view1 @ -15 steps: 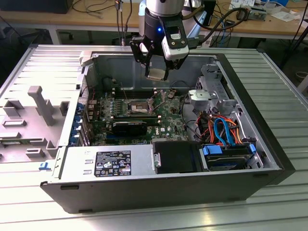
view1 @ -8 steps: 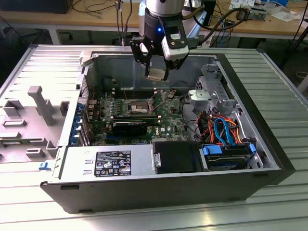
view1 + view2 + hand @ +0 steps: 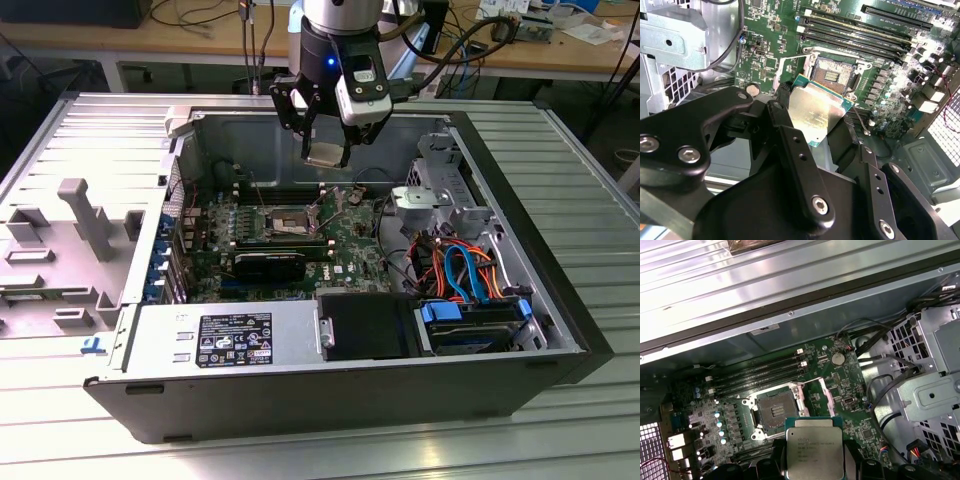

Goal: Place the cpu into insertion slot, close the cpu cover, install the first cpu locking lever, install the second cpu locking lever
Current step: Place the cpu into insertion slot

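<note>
**The cpu (image 3: 815, 452), a small flat square chip with a silvery-tan metal face, held in the air over the board**

A large grey sheet-metal tower case (image 3: 300, 405) lies on its side, open, on the ribbed silvery worktop (image 3: 580, 160). Inside it sits a green circuit board (image 3: 345, 262) crowded with small parts. The black-fingered tool (image 3: 327, 148) is clamped on two opposite edges of the cpu, well above the board. The chip's green rim shows in both wrist views. Below it the insertion slot (image 3: 774, 410), a square socket with a dark centre and silvery rim, lies uncovered. The cpu cover (image 3: 819, 395), a thin silvery frame, is swung off the socket to one side.
</note>
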Controlling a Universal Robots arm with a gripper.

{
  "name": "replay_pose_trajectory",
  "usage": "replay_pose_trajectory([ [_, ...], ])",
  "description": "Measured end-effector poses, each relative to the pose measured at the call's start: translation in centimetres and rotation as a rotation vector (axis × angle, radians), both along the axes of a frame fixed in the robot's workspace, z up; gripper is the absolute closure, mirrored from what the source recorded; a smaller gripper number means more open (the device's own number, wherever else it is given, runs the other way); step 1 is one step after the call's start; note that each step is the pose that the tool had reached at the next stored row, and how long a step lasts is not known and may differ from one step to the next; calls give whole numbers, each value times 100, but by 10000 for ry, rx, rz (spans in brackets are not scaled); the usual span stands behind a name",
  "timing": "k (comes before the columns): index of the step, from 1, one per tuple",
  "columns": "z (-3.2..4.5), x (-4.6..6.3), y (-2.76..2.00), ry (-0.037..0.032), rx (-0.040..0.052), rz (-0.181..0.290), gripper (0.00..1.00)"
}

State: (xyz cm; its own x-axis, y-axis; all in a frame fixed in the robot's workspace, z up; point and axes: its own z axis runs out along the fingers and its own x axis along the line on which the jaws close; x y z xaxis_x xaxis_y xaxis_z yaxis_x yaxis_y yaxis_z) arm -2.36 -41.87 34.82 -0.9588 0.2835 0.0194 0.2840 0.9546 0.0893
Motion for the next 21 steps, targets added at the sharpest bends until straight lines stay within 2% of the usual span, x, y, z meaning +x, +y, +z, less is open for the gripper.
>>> replay_pose_trajectory([
  [21,-1,0,-5,-1,0,-174,45],
])
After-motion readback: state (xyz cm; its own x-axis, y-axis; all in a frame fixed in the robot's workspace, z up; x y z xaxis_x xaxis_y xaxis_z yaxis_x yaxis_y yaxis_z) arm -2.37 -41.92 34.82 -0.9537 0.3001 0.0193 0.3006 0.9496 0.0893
